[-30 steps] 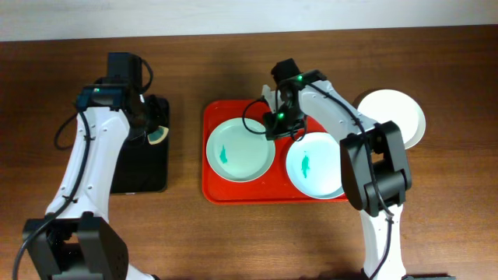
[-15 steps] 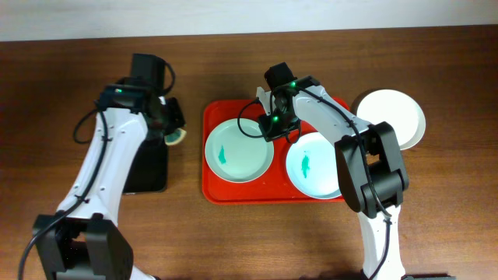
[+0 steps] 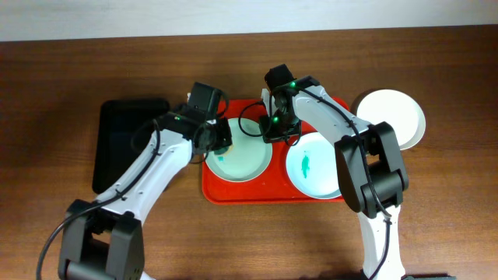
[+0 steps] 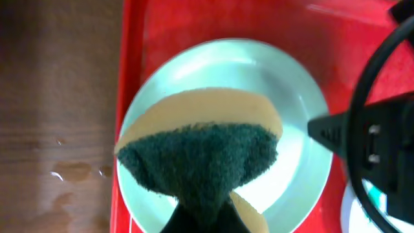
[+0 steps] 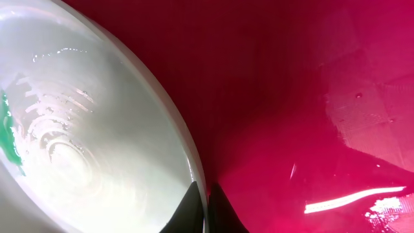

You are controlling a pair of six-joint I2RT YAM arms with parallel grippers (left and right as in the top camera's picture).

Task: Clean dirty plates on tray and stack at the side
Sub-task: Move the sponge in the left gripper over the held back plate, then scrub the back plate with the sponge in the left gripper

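Even light; blurred, glare-streaked wrist views.

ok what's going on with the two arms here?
Left gripper holds a sponge over the mint green plate on the red tray; contact unclear. Right gripper pinches that plate's rim. The pale blue plate, teal smear showing, sits beside it on the tray; the white plate lies off the tray, to the right.

Furniture: dark brown wooden table with lengthwise grain (image 3: 233, 241), filling the overhead view from 3 to 9 o'clock | Beyond: pale off-white strip (image 3: 233, 15) along the table's far edge at 12 o'clock, wall or floor unclear | Wood: small wet drops (image 4: 71, 171) at 8 o'clock in the left wrist view | Light: even, soft, faint shadows
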